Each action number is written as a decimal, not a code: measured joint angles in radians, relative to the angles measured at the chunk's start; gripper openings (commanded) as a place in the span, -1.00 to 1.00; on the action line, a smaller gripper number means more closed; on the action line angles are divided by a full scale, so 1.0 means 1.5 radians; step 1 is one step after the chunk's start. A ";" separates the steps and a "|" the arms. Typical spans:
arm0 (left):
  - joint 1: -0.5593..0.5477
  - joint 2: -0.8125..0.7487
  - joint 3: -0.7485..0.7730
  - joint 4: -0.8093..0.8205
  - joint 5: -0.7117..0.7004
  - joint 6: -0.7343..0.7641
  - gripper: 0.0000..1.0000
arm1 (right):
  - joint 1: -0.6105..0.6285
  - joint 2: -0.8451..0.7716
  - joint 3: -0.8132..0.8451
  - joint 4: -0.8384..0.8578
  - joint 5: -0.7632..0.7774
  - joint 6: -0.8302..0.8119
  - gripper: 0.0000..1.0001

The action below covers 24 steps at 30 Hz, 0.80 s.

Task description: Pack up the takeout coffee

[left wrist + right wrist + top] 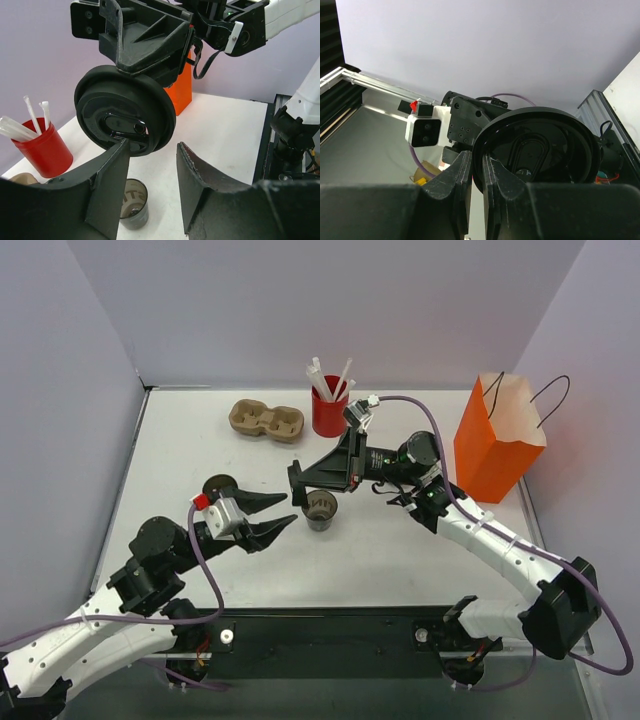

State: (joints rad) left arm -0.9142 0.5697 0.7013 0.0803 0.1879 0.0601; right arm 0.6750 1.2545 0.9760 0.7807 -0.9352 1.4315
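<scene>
One takeout coffee cup (320, 510), small, dark and without a lid, stands upright mid-table; the left wrist view shows it (134, 202) below my left fingers. My right gripper (297, 482) hovers just left of and above the cup, shut on the rim of a black round lid (540, 150) held on edge (125, 117). My left gripper (290, 510) is open with nothing between its fingers (202, 180), its tips close under the held lid and just left of the cup.
A second dark cup stands just behind my left gripper. The tan two-hole carrier (266, 421) and a red cup of white straws (328, 408) stand at the back. The orange paper bag (495, 440) stands open at the right.
</scene>
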 measured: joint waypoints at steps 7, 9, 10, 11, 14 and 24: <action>0.000 0.045 0.000 0.018 0.008 0.001 -0.10 | 0.001 -0.011 -0.003 0.011 -0.001 0.006 -0.78; 0.000 0.052 0.000 0.025 0.008 0.000 -0.13 | 0.001 -0.014 -0.007 0.014 -0.001 0.006 -0.78; 0.000 0.052 0.000 0.026 0.009 -0.001 -0.14 | 0.001 -0.016 -0.011 0.016 -0.001 0.007 -0.78; 0.000 0.052 0.000 0.027 0.011 -0.001 -0.15 | 0.001 -0.018 -0.013 0.017 -0.001 0.008 -0.78; 0.000 0.052 0.000 0.032 0.015 -0.003 -0.16 | 0.001 -0.021 -0.017 0.021 -0.001 0.008 -0.78; 0.000 0.045 0.000 0.036 0.021 -0.015 -0.20 | 0.001 -0.024 -0.024 0.041 -0.001 0.021 -0.78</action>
State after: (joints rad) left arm -0.9142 0.6373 0.7013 0.1337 0.2188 0.0372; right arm 0.6758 1.2190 0.9401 0.8417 -0.9363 1.4635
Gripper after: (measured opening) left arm 0.417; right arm 0.129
